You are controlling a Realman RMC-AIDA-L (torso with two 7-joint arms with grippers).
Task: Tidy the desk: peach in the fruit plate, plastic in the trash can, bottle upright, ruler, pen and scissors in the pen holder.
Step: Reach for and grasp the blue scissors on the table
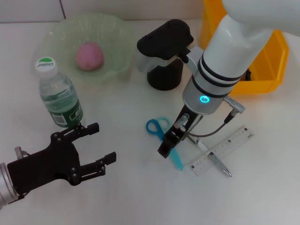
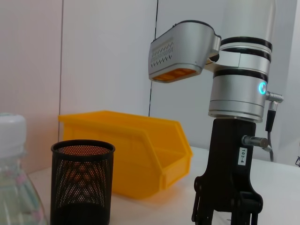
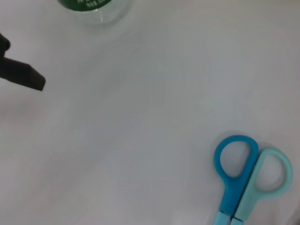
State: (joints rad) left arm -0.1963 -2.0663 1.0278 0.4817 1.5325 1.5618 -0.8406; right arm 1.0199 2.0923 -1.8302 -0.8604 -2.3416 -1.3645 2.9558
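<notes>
Over the scissors [image 1: 161, 131] on the white tabletop [image 1: 126, 197] I have the right tool [image 1: 168, 149] low; it is released. My left tool [image 1: 96, 147] waits released near the upright bottle [image 1: 58, 96]. I see the peach [image 1: 89, 55] in the fruit plate [image 1: 117, 33], and the ruler [image 1: 224, 150] and pen [image 1: 213, 159] lying crossed.

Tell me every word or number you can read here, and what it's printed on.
"103-4": white sticker on the right gripper, seen in the left wrist view.
White cap of the bottle: a word in green, too small to read.
Bottle's green label: too small.
Ruler markings: too small.
</notes>
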